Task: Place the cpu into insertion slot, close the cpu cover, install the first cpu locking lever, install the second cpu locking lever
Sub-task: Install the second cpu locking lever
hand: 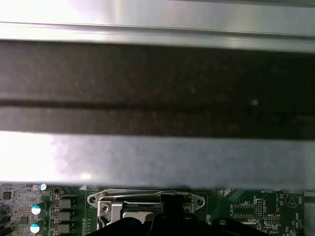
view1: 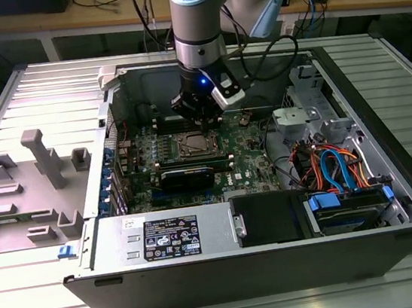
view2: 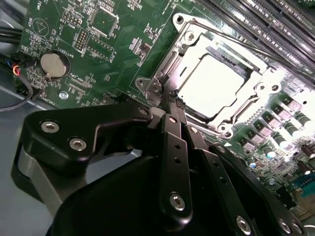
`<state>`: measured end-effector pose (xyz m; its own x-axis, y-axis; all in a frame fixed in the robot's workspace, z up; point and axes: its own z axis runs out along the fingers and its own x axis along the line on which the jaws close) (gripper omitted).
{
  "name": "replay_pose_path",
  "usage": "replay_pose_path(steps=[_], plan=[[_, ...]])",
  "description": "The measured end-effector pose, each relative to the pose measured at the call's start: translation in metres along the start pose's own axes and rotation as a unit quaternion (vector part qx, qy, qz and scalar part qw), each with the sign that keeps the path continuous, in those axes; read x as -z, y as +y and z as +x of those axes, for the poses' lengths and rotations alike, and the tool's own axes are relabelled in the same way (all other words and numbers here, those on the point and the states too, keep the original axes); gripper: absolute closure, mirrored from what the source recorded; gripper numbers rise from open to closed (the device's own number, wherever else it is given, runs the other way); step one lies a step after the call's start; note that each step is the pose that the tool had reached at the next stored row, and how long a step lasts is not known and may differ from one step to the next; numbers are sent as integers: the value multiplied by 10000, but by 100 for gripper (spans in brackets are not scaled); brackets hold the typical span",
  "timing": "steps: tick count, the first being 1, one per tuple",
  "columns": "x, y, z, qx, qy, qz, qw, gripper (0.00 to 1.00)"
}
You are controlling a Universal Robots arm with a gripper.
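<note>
My black jaws [view2: 173, 105] closed together, gripping nothing, tips at the silver-rimmed square insertion slot's [view2: 170, 66] corner, bright silver-grey square cpu [view2: 211, 83] seated inside, thin silver frame cover [view2: 256, 73] down around it, green motherboard [view2: 64, 39] beneath.

Ribbed metal table [view1: 23, 94], open computer case [view1: 391, 175] resting on top.
At the exterior view's left, beside the case, a grey plastic fixture [view1: 29, 192].

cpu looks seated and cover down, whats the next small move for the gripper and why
Probably a short push sideways and down at the socket edge. The gripper, jaws together, sits at the corner of the cpu cover, which lies flat around the cpu, so a locking lever there likely needs latching.
</note>
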<state>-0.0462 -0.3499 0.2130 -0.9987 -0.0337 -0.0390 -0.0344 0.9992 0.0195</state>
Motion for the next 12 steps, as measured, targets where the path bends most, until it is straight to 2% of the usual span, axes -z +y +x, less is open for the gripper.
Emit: replay_pose_path(steps=[6, 9, 12], plan=[[102, 0, -5, 2, 0, 14, 10000, 89], [185, 2, -8, 3, 1, 56, 10000, 89], [300, 4, -12, 5, 4, 130, 9999, 89]])
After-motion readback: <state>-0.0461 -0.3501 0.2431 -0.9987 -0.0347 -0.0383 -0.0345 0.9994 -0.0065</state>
